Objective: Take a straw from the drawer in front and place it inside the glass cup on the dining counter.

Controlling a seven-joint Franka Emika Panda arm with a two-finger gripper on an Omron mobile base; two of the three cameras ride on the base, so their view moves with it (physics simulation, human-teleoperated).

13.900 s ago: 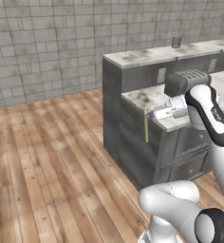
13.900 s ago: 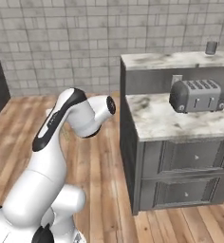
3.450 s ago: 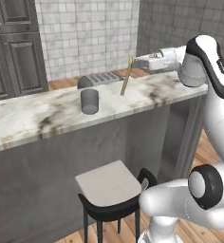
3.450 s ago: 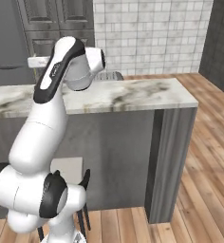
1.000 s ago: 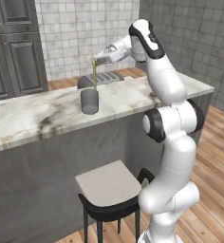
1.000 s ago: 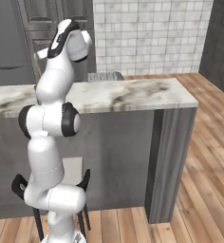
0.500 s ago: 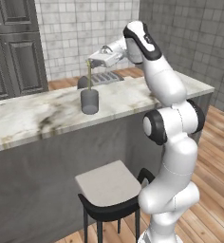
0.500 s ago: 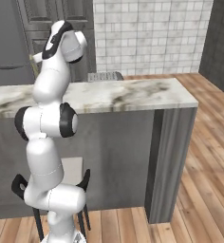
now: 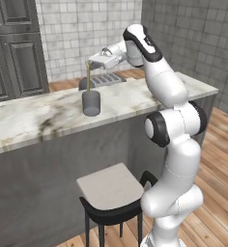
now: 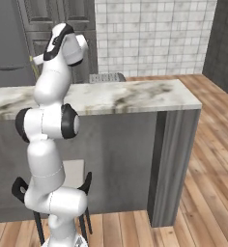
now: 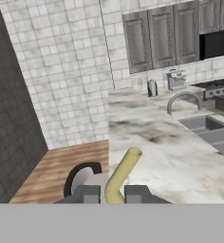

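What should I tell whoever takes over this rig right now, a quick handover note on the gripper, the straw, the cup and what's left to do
Gripper: shut on the straw, holding its top end.
Straw: hangs upright directly over the glass cup; its lower end looks level with the rim or just inside, hard to tell which.
Glass cup: upright on the dining counter, in front of a toaster.
Done: straw brought to the cup and lined up above it.
Left: lower a little further, open the jaws so the straw drops in, then lift the arm clear without knocking the cup.
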